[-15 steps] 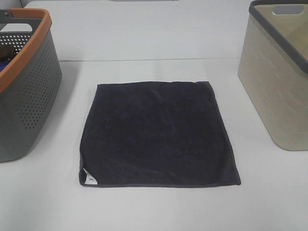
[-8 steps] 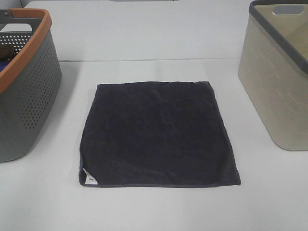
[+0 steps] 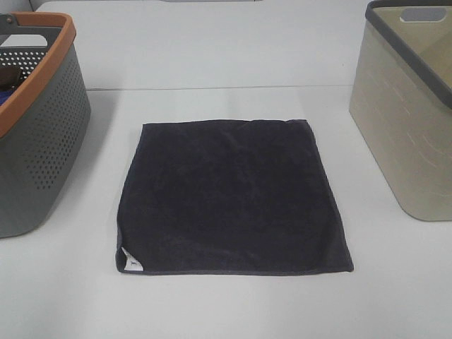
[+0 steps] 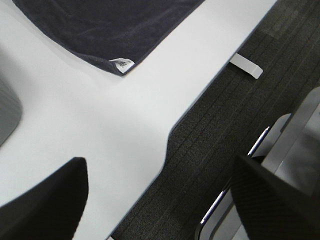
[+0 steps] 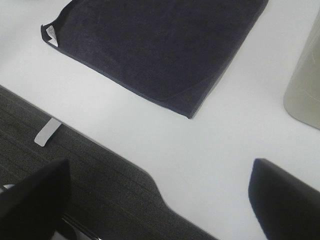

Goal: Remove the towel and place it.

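The towel [image 3: 233,196] lies flat on my table [image 3: 212,49], centred between two baskets. The perforated basket [image 3: 39,127] stands at the far left, the solid basket [image 3: 406,120] at the far right. The tag [image 3: 131,263] occupies the towel's near-left corner.

- Dark navy-black towel [image 3: 233,196], small white tag [image 3: 131,263].
- Grey perforated basket [image 3: 44,141], orange rim.
- Beige basket [image 3: 406,127], grey rim, possibly faintly streaked.
- White tabletop [image 3: 212,56].
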You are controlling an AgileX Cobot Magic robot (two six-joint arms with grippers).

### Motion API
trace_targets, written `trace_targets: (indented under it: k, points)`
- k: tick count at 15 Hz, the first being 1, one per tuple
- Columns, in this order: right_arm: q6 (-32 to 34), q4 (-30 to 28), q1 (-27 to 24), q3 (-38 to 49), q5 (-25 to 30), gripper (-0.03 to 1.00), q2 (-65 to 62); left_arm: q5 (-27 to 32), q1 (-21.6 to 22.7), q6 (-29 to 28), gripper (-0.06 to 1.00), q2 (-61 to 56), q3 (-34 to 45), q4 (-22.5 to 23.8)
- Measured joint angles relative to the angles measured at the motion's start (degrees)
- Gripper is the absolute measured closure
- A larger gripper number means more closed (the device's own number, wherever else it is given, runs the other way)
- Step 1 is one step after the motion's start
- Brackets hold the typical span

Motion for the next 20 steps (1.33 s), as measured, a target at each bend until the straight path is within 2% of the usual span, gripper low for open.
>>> trace_targets:
  k: [3,11,12,14,15,16,18,20]
  points:
    - [0.00,0.11,0.00,0.00,0.00,0.06,0.00,-0.69,0.00,-1.83,0.19,0.00,0.00,1.38]
    - [0.00,0.11,-0.06,0.00,0.00,0.06,0.00,-0.86,0.00,-2.01,0.19,0.00,0.00,1.38]
    - [0.00,0.29,-1.32,0.00,0.00,0.06,0.00,-0.86,1.03,-2.01,0.19,-0.29,0.00,1.38]
    - [0.00,0.86,-8.71,0.00,0.00,0.06,0.00,-0.92,6.93,-2.01,0.19,-2.64,0.00,1.38]
    - [0.00,0.86,-12.89,0.00,0.00,0.06,-0.11,-0.97,11.46,-2.01,0.19,-4.53,0.00,1.38]
    - [0.00,0.86,-20.86,0.06,0.00,0.06,-2.46,-0.97,18.68,-2.01,0.19,-9.57,0.00,1.38]
    - [0.00,0.97,-24.35,0.23,0.00,0.06,-6.93,-1.03,23.38,-2.01,0.19,-14.84,0.06,1.38]
    - [0.00,1.20,-24.52,0.29,0.00,0.06,-10.20,-1.03,24.06,-2.01,0.19,-17.76,0.06,1.38]
